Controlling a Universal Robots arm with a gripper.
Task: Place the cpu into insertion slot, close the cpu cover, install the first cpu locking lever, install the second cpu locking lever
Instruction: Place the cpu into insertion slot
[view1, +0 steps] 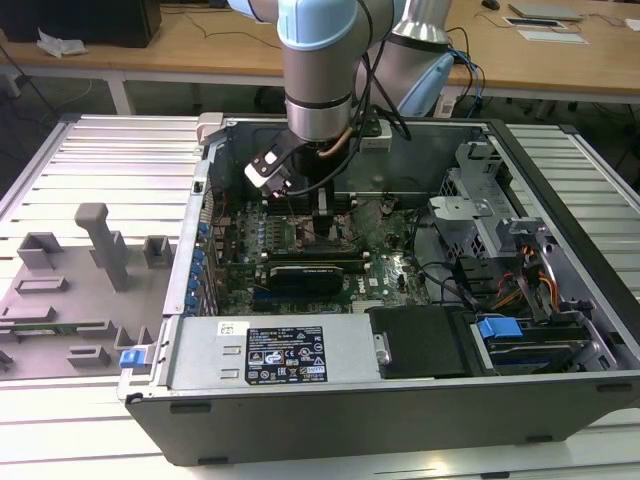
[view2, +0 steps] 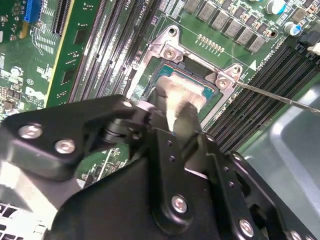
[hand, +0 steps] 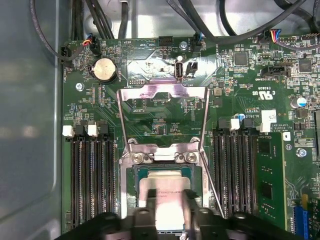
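- One light part: the cpu (hand: 165, 187), a thin, rigid square with a smooth metal top. It looks slippery on its faces and fragile underneath, as are the contacts below it.
- Hold it by opposite edges only and keep it flat. My guess is a tilted drop would damage the contacts.
- In the first wrist view the gripper (hand: 167, 198) has its jaws still closing over the cpu, one finger near each side edge.
- The cpu sits directly over or in the insertion slot (hand: 129, 180), inside the silver rim. I can't tell if it is fully seated.
- The cpu cover (hand: 162, 93) is flipped back at an angle above the motherboard (hand: 240, 100), hinged at the slot's far edge and clear of the chip.
- A thin locking lever (hand: 212, 192) runs close along one side of the slot, just beside one finger. That is the tightest clearance.
- Memory slots (hand: 92, 180) flank the slot on both sides. They are near the fingers but not touching.
- A coin cell (hand: 105, 69) and cables (hand: 200, 15) lie beyond the cover, well apart from the chip.
- In the exterior view the arm reaches straight down into the open case (view1: 560, 200), and the case walls are well clear of it.
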